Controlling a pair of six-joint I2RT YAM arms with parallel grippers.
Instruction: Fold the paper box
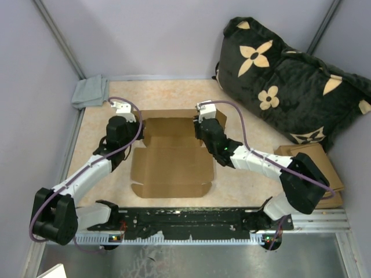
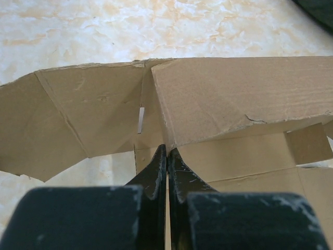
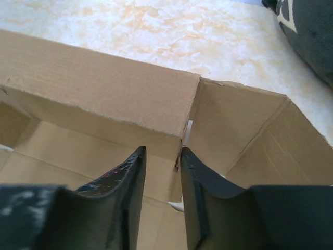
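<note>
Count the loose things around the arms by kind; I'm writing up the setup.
Cardboard: 2, the paper box and a smaller piece
Cushion: 1
Cloth: 1
Total: 4

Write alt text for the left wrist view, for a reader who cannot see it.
The left gripper, black and closed tight, points at the corner where two raised walls of the paper box meet. A pale marbled table shows beyond the brown cardboard.
</note>
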